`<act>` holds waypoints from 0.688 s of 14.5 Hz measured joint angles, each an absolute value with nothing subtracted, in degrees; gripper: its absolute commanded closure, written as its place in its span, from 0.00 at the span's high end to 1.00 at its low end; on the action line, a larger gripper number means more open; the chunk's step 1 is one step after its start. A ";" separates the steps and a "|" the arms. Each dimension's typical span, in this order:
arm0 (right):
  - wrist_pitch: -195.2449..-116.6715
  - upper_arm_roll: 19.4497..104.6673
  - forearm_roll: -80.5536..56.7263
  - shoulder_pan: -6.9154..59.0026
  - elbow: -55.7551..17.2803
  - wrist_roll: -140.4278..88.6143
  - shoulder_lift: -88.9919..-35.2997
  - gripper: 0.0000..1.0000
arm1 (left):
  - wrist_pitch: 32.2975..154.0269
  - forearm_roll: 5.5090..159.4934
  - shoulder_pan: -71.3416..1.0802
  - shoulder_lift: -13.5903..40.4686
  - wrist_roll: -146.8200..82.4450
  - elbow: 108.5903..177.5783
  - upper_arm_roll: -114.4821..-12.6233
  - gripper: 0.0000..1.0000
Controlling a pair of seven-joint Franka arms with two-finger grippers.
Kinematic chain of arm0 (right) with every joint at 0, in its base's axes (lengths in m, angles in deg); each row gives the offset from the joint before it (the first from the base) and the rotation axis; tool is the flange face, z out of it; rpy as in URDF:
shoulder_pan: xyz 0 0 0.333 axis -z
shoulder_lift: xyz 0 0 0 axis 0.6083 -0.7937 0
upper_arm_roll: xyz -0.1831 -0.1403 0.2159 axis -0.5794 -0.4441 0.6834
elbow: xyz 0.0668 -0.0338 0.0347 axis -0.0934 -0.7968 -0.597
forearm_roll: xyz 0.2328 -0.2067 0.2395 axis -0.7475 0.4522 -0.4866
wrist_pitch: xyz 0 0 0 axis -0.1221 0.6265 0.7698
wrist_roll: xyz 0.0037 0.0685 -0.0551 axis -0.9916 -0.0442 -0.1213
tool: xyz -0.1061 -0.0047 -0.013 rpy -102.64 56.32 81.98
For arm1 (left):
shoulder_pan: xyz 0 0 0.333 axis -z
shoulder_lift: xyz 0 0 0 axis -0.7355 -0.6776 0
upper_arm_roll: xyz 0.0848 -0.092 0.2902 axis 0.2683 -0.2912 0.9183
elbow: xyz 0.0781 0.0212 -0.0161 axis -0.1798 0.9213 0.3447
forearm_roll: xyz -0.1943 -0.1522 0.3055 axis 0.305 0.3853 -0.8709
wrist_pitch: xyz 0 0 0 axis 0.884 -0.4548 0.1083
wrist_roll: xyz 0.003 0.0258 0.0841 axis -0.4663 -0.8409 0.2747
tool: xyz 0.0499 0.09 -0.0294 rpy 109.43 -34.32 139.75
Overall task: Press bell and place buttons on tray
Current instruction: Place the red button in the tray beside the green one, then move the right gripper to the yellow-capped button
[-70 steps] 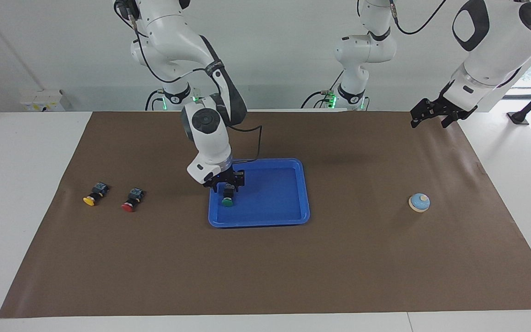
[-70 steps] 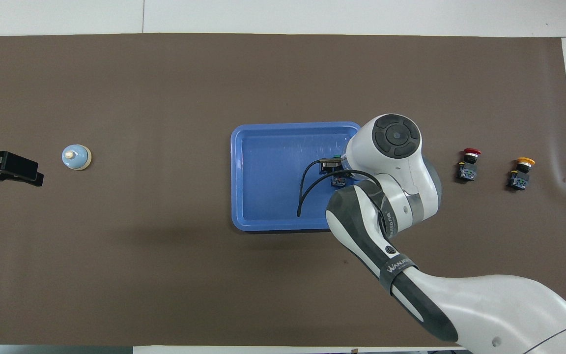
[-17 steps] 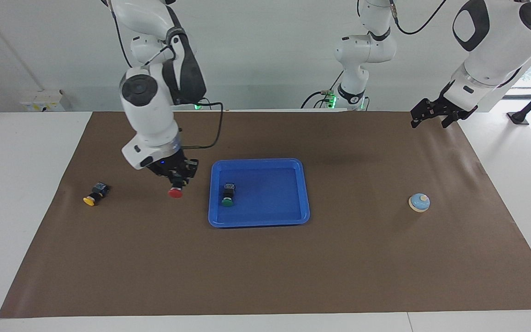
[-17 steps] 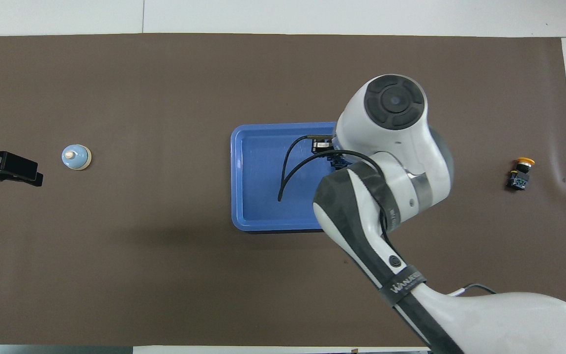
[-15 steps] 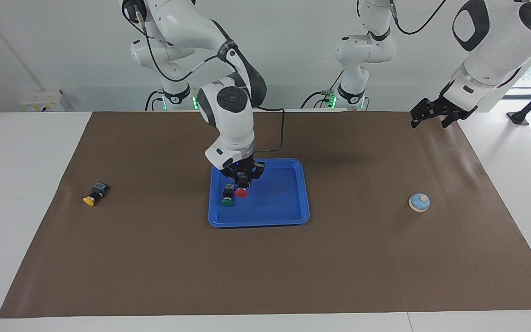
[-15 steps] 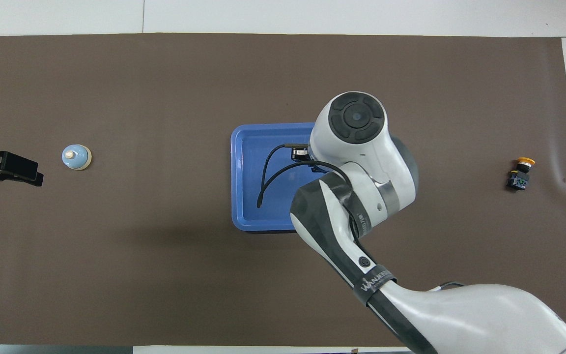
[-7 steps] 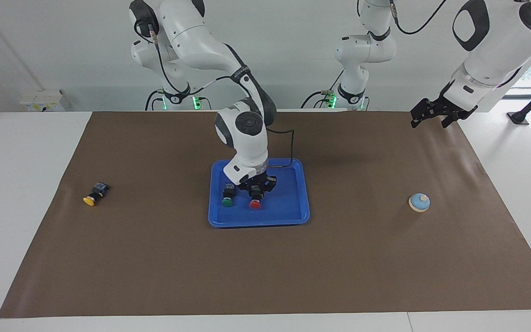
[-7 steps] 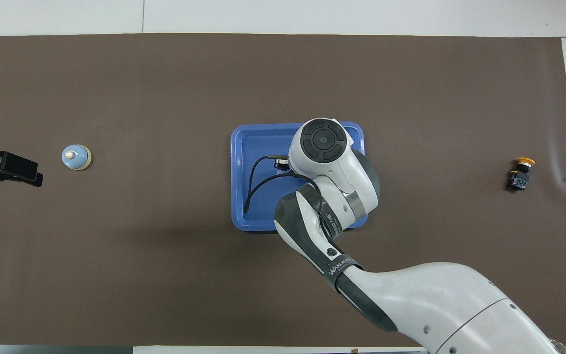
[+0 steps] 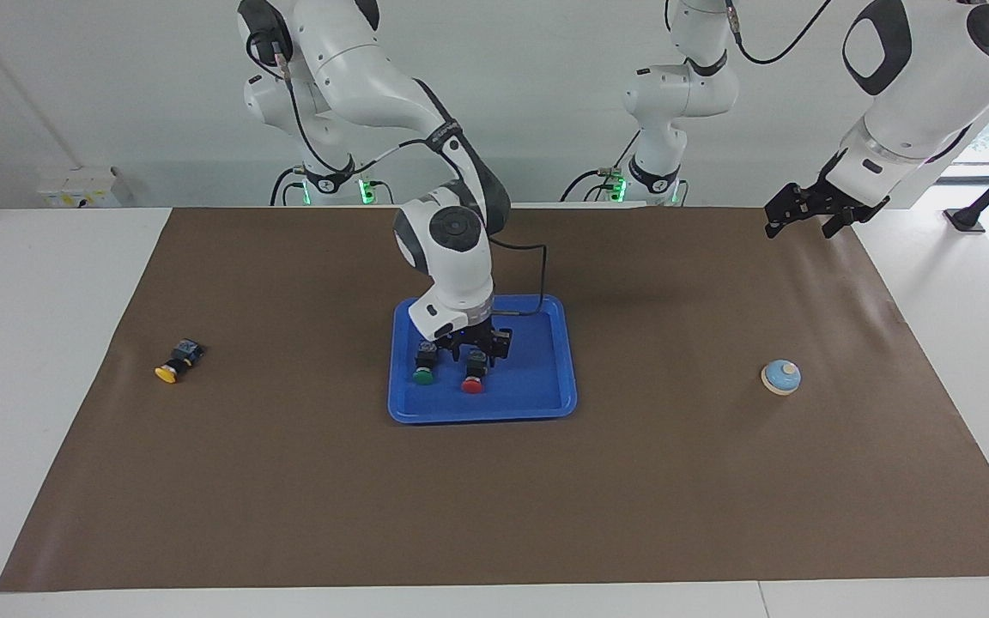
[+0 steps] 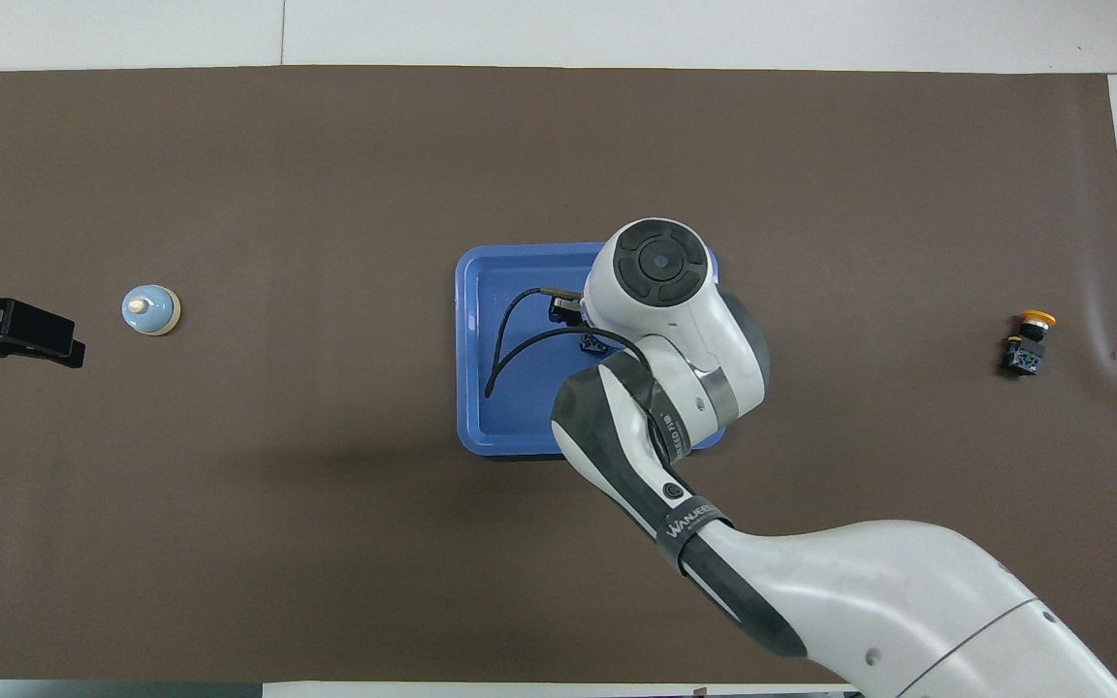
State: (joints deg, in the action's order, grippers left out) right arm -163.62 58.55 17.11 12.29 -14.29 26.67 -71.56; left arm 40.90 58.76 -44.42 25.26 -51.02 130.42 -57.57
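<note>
Right gripper (image 9: 476,348): low in the tray, over the red button; its jaws stand apart, one finger on each side of the button's black body. Whether the fingers touch the body cannot be told. In the overhead view the arm's wrist covers it.
Left gripper (image 9: 806,215): up in the air over the mat, near the middle of its edge at the left arm's end; jaws wide, holding nothing; this arm waits.
Tray (image 9: 537,378): blue, shallow, raised rim, rounded corners; at the middle of the mat.
Red button (image 9: 472,384): in the tray, on its floor, black body toward the robots, red cap toward the tray's edge farthest from the robots.
Green button (image 9: 423,372): in the tray, just beside the red one, toward the right arm's end; same lie, green cap away from the robots.
Yellow button (image 9: 172,366): on the mat near its edge at the right arm's end, well apart from the tray, on its side.
Bell (image 9: 780,376): light-blue dome, cream rim, pale knob on top; upright on the mat toward the left arm's end, well apart from the tray.
Mat (image 9: 288,481): brown, covering most of the white table (image 9: 31,283).
</note>
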 measured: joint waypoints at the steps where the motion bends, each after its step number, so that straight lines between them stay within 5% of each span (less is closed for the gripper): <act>1: -160.77 58.52 16.96 14.27 -13.19 26.58 -70.16 1.00 | 40.90 58.77 -44.42 25.26 -51.02 130.42 -57.57 1.00; 6: -150.54 58.26 16.73 26.46 -11.90 13.79 -63.00 1.00 | 40.90 58.77 -44.42 25.26 -51.02 130.42 -57.57 1.00; 10: -147.93 57.78 16.77 39.32 -12.68 -4.32 -62.29 1.00 | 40.90 58.77 -44.42 25.26 -51.02 130.42 -57.56 1.00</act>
State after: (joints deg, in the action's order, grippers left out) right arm -147.93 57.78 16.77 39.32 -12.68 -4.32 -62.29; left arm 40.90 58.77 -44.42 25.26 -51.02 130.42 -57.56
